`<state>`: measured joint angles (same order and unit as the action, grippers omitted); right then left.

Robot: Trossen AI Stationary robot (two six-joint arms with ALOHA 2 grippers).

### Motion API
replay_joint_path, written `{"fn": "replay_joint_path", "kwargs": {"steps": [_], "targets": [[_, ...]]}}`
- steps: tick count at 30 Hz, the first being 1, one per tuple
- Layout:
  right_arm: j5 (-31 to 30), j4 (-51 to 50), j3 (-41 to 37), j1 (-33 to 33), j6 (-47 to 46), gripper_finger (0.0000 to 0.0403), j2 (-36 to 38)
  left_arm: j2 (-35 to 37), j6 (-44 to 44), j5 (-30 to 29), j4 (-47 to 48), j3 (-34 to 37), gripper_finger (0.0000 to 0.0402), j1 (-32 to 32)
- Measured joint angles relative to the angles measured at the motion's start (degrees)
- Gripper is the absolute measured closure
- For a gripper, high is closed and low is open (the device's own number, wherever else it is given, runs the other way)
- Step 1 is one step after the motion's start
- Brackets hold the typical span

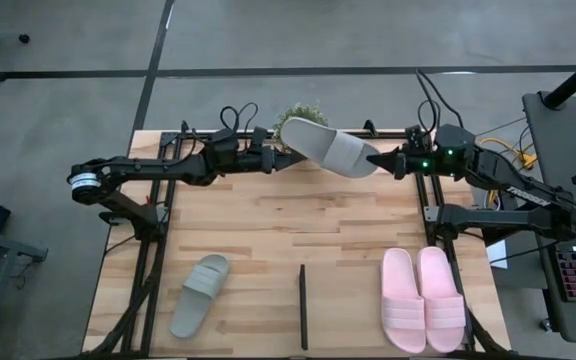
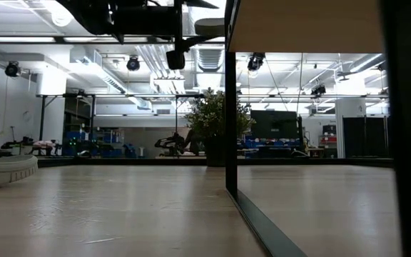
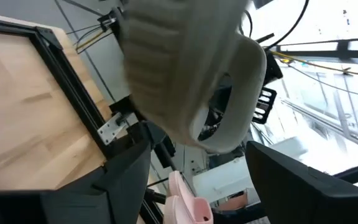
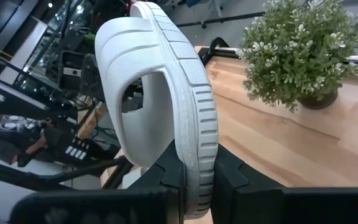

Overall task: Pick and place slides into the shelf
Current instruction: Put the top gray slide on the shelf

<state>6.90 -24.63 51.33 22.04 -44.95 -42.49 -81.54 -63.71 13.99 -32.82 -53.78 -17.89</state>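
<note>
One grey-green slide [image 1: 328, 148] is up in the air over the table's far middle, held roughly level. My right gripper [image 1: 380, 160] is shut on its right end. My left gripper [image 1: 286, 160] is open at the slide's other end [image 3: 219, 134], its fingers wide apart and clear of it. A second grey-green slide [image 1: 200, 293] lies sole down at the near left. The pink pair [image 1: 423, 298] lies side by side at the near right. The shelf shows as a thin black strip [image 1: 303, 305] at the near middle and as a pale panel [image 2: 305, 25] in the low view. My right gripper pinches the sole's rim [image 4: 199, 155] between its two fingers, at the end of the slide where the strap [image 4: 129, 74] arches. The fingers come nearly level from the table's right. The slide is lifted clear, roughly level, reaching out toward the left gripper.
A small potted plant [image 1: 303, 118] stands at the table's far edge, just behind the lifted slide. Black frame rails [image 1: 153, 250] run along the table's left and right sides. Bare planks lie between the arms and the slides on the table.
</note>
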Motion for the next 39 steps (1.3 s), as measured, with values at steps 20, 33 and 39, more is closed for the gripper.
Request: {"fn": "replay_joint_path", "kwargs": {"steps": [20, 33, 39], "targets": [[0.7, 2.5, 0.0, 0.0, 0.0, 0.0373, -1.5, 0.0, 1.5, -10.0, -1.9, -0.1, 0.0152, 0.1], [2.5, 4.1, 0.0, -0.8, -0.3, 0.0373, -4.2, 0.0, 3.0, -13.8, -1.9, -1.6, 0.0152, 0.0], [2.2, 4.7, 0.0, -1.1, 0.3, 0.0373, -5.8, 0.0, 3.0, -14.4, -2.3, -1.6, 0.0152, 0.0]]}}
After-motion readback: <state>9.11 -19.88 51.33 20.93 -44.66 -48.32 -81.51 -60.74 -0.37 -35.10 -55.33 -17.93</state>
